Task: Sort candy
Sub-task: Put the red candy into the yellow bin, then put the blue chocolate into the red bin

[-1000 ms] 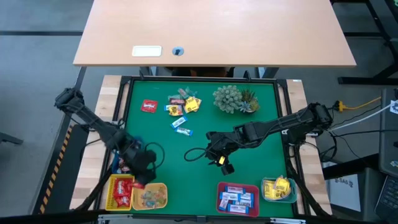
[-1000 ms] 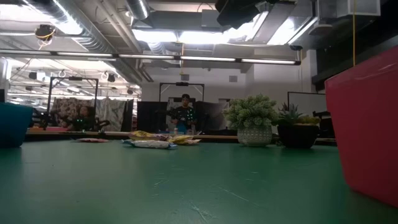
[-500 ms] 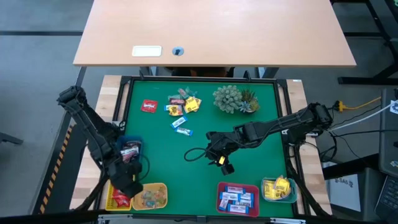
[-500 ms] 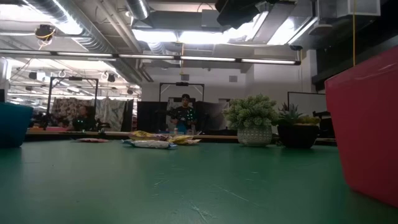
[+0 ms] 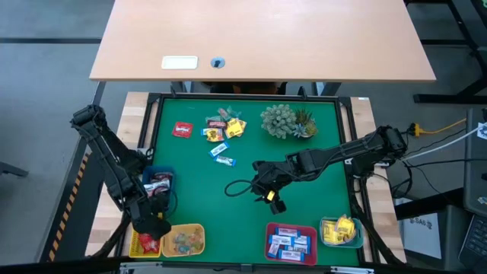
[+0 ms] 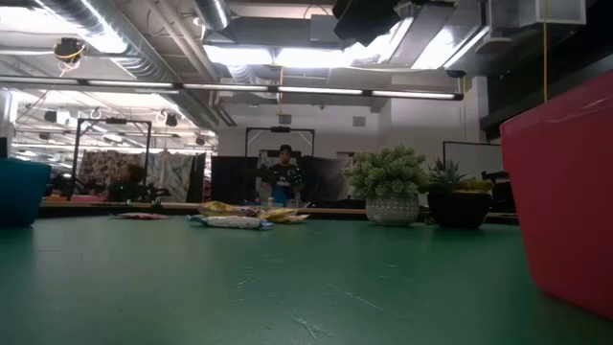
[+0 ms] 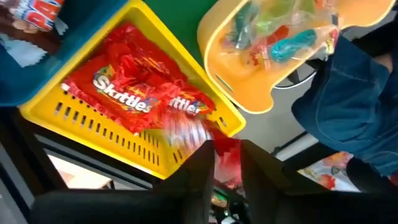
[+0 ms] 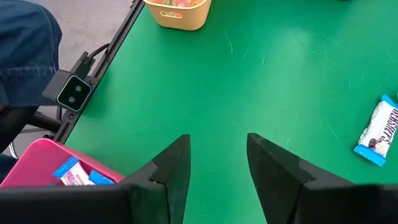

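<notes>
Loose candy lies at the far side of the green mat: a red packet (image 5: 183, 130), a mixed heap (image 5: 224, 125), and blue-and-white pieces (image 5: 222, 156). My left gripper (image 5: 152, 227) (image 7: 227, 171) hovers over the yellow slatted tray (image 5: 137, 242) of red Skittles packets (image 7: 134, 99) and is starting to open, letting go of a red packet. My right gripper (image 5: 271, 199) (image 8: 217, 162) is open above bare mat mid-table and holds nothing. One blue-and-white candy (image 8: 376, 134) lies beyond it. My left gripper is letting go of a red candy packet (image 7: 227, 152) between its two fingers, coming from above and pointing down. The packet is lifted clear over the yellow tray's near corner. Which part of the packet the fingers have cannot be told, because they hide it.
A pale orange tray (image 5: 184, 240) of clear-wrapped sweets sits beside the yellow one, and a blue tray (image 5: 156, 181) lies just beyond. A pink tray (image 5: 291, 242) and a teal tray (image 5: 340, 230) stand near right. Spiky potted plants (image 5: 285, 120) stand far right. A person's denim leg (image 8: 25, 37) shows past the near edge.
My left gripper has moved toward the table's near left corner, from beside the blue tray to above the yellow tray, then slowed almost to a stop. My right arm has kept still.
</notes>
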Robot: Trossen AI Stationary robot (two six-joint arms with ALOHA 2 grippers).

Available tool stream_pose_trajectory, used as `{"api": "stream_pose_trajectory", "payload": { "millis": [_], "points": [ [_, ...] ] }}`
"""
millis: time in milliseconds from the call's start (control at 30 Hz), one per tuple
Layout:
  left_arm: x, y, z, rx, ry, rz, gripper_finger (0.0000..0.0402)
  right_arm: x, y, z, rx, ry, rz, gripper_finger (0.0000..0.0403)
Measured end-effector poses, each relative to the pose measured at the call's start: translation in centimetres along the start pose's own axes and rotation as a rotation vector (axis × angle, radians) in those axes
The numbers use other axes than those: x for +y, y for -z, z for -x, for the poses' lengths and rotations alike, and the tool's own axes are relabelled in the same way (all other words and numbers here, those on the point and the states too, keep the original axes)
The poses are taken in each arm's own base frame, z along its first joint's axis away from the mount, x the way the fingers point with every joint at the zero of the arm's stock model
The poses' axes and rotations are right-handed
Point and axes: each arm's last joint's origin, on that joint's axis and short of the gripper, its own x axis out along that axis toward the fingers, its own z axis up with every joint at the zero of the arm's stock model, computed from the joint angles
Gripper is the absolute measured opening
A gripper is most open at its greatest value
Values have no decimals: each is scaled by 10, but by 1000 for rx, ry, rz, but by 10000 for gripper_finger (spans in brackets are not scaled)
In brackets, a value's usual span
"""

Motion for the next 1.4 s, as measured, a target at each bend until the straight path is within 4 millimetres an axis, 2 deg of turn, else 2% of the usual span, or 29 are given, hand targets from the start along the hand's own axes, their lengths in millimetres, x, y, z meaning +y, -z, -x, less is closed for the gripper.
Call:
{"api": "stream_pose_trajectory", "payload": {
  "millis": [167,367,600,700,867,1000,1200,1400],
  "points": [
    [1,-3,0,-86,16,-11,101,0,0,0,0,0,3,156],
    [-6,-11,2,-301,116,-80,129,-2,-1,0,-8,66,9,156],
    [-13,-31,9,-597,156,-221,132,-8,-7,1,-67,269,9,156],
    [-15,-40,13,-705,139,-277,133,-9,-9,2,-83,299,5,156],
    [-18,-53,18,-784,79,-370,132,-9,-12,2,-116,300,9,158],
    [-19,-63,21,-807,45,-401,133,-14,-17,0,-164,347,-3,192],
    [-20,-72,24,-828,3,-448,132,-44,-19,-18,-219,457,-54,268],
    [-21,-73,25,-830,8,-447,133,-88,-1,-49,-143,469,-114,297]
  ]
}}
